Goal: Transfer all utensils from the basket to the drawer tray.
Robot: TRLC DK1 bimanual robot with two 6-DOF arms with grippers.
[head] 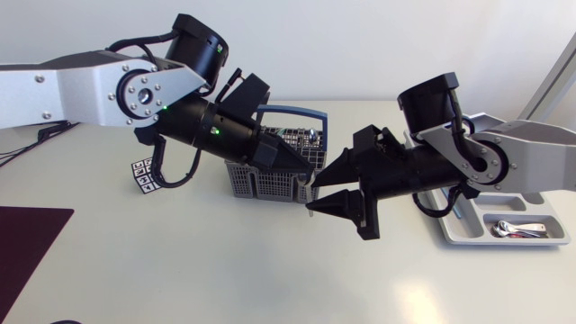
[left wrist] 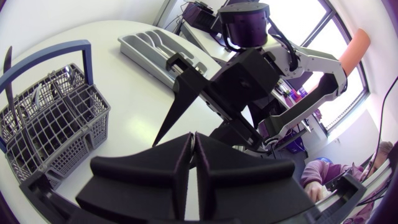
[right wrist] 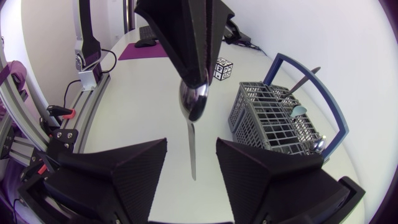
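Note:
My left gripper [head: 306, 167] is shut on the bowl of a metal spoon [right wrist: 193, 102], whose handle hangs down in the air just in front of the grey wire basket's right end. The right gripper [right wrist: 191, 146] is open, one finger on either side of the spoon's handle, with a gap to it on both sides. In the head view the right gripper [head: 329, 189] points left at the spoon [head: 311, 191]. Several utensils still stand in the basket [right wrist: 273, 118]. Behind the right arm, the grey drawer tray [head: 468, 229] holds some spoons [head: 522, 227].
A black-and-white marker cube [head: 144, 174] lies left of the basket. A dark purple mat [head: 27, 243] covers the table's front left corner. The basket's blue handle [head: 301, 115] arches over it behind my left gripper.

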